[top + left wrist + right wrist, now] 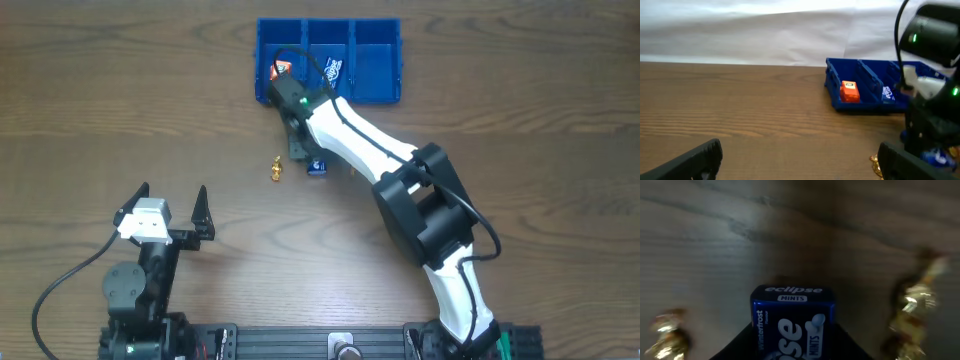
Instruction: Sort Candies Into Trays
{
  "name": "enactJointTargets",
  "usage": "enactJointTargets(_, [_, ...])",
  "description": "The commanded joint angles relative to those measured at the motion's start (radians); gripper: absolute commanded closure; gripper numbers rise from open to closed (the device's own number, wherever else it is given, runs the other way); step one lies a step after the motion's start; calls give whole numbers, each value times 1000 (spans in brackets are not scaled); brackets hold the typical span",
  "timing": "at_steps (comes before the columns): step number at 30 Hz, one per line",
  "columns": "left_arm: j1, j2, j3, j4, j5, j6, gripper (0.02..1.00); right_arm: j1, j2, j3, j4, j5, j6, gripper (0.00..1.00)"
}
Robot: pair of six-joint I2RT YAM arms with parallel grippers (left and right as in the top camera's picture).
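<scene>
Right wrist view is showing the right gripper (792, 347) clamping the mint box (792, 325) low over mid-worktop (715, 245), with gold candies (912, 305) lying beside it. Lifting straight up, clear of them, seems wise before heading to the tray (377, 70) at the far edge. The left gripper (172, 210) is hanging open near the front-left corner. A white backdrop (740, 30) is standing behind the wood-grain surface.

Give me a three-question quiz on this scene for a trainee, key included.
1. True or false: the orange candy lies in the middle compartment of the blue tray.
2. Which thing is the right gripper down at? A the blue mint box; B the blue tray; C the orange candy.
3. Fill in: the left gripper has its jaws ____.
Key: 1 false, left compartment; 2 A; 3 open.
</scene>
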Motion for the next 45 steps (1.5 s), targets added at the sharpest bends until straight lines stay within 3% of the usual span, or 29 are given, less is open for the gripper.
enactJointTargets(1, [4,-6,-19,-34,24,14,20,-5,-93,250,-148,102,-16,820])
enactJointTargets(9, [4,-6,-19,-34,24,14,20,-72,-93,608,-275,168,-89,818])
enactJointTargets(22, [4,-6,-19,-34,24,14,20,-179,83,608,-60,160,-197,820])
enactJointTargets(45, [4,-6,-19,-34,24,14,20,-179,206,608,25,161,-196,792])
